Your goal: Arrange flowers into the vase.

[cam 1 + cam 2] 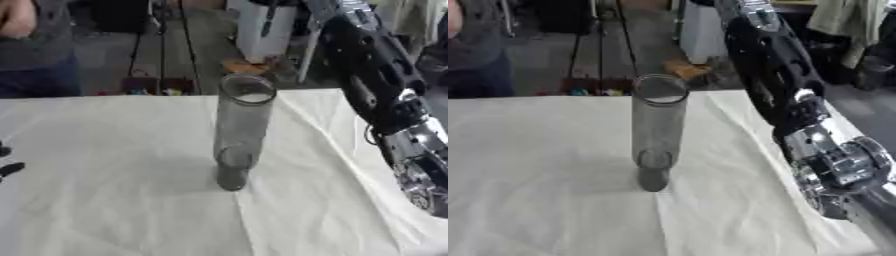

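A tall clear glass cylinder vase (242, 131) stands upright in the middle of the white-clothed table (105, 200), and I see nothing inside it. My right arm (798, 105), black with silver joints, comes down from the top along the right side of the vase, apart from it. It leaves the view at the lower right, so its hand is out of sight. Only a small black part of my left hand (7, 169) shows at the left edge, well away from the vase. No flower shows in either view.
The cloth has a raised fold (324, 135) running from behind the vase toward the right front. Beyond the table's far edge (105, 96) the floor holds a white cabinet (262, 30), dark furniture legs and small coloured items.
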